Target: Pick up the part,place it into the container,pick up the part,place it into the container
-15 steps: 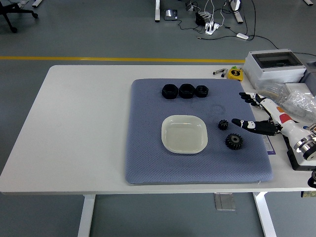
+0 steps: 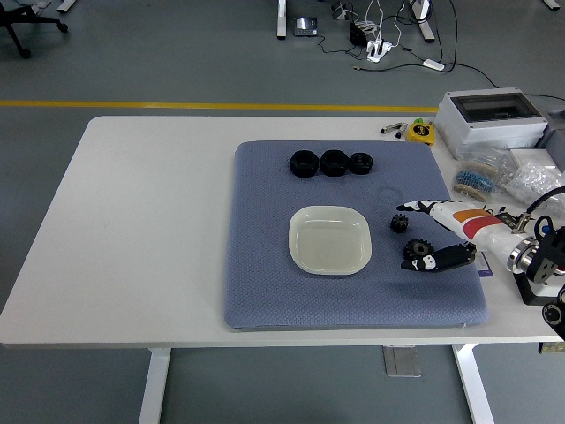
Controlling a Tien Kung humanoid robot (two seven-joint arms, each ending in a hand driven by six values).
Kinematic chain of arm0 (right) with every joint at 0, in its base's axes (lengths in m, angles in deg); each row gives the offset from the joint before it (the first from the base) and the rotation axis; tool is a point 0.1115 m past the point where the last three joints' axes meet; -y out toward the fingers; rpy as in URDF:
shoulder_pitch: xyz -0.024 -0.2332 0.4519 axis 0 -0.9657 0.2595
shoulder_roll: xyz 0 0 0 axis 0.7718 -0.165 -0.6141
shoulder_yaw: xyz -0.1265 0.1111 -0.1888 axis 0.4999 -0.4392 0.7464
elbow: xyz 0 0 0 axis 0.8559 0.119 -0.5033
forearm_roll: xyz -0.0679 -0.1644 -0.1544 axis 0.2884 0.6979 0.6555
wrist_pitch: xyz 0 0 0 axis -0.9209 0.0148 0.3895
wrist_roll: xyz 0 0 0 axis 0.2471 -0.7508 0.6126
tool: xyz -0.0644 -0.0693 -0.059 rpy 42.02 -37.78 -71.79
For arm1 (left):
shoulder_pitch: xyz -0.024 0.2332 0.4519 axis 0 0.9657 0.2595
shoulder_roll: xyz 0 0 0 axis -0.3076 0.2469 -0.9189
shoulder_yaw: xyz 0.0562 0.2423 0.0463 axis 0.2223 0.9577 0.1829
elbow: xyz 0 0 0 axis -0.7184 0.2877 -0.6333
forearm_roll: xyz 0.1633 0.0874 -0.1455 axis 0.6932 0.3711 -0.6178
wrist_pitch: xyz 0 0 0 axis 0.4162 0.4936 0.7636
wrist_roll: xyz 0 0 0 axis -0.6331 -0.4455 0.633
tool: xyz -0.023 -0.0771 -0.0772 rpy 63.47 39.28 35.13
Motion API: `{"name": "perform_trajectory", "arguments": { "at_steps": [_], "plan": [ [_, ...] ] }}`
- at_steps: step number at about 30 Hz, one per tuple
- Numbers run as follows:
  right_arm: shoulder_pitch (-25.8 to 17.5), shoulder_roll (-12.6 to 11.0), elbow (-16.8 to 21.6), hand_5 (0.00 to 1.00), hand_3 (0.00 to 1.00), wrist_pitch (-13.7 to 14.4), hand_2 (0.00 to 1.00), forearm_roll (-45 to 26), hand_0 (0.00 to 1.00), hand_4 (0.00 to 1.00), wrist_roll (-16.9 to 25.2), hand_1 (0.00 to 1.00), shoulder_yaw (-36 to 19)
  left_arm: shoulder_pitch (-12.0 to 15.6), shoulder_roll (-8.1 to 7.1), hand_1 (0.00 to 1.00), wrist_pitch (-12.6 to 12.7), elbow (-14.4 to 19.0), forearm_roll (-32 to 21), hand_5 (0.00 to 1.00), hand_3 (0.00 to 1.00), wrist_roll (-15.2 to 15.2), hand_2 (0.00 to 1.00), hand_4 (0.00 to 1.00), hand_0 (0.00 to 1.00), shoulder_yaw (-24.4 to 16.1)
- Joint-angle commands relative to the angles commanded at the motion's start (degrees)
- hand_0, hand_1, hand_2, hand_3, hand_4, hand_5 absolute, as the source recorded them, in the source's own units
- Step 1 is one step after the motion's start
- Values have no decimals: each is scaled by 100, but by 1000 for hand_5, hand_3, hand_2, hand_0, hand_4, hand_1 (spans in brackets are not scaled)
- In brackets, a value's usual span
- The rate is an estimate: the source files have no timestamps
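Observation:
Two black gears lie on the blue-grey mat [image 2: 265, 265] right of the white square dish [image 2: 329, 239]: a small gear [image 2: 399, 223] and a larger gear [image 2: 417, 252]. My right hand [image 2: 422, 235] reaches in from the right, fingers spread around the larger gear, upper fingers [image 2: 415, 208] above it and the thumb [image 2: 433, 261] below, hovering over its lower edge. The dish holds nothing. Three black parts [image 2: 332, 163] stand in a row at the mat's far edge. No left arm shows.
A grey electrical box [image 2: 492, 119] sits at the table's back right, with a yellow tape measure [image 2: 421, 132] beside it. Plastic bags of parts [image 2: 512, 177] lie by the right edge behind my forearm.
My right hand has turned and dropped toward the mat, moving left so its fingers now bracket the larger gear. The gears and dish have not moved.

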Motion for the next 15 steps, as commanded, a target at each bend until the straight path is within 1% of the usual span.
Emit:
{"name": "perform_trajectory", "arguments": {
  "at_steps": [1,6,7,12,13,15],
  "plan": [
    [42,7,-44,515,877,9,846,-29,870,998,11,844,71,2,1,707,2,-1,-15,674,658,2,743,682,705,8],
    [173,46,-226,515,877,15,846,-103,870,998,37,844,298,9,4,707,6,-2,-50,674,658,7,743,682,705,30],
    [201,60,-275,538,868,29,812,-111,834,998,32,816,352,12,4,708,9,-3,-68,675,657,12,743,683,705,40],
    [306,119,-463,538,868,49,812,-63,834,998,9,816,551,27,13,708,32,-14,-138,675,657,32,743,683,705,53],
    [321,122,-498,554,849,59,813,-25,835,998,16,814,587,25,10,708,32,-14,-143,674,658,33,744,682,705,63],
    [338,120,-546,554,849,73,813,-8,835,998,23,814,635,23,4,708,30,-13,-145,674,658,34,744,682,705,68]
  ]
}}
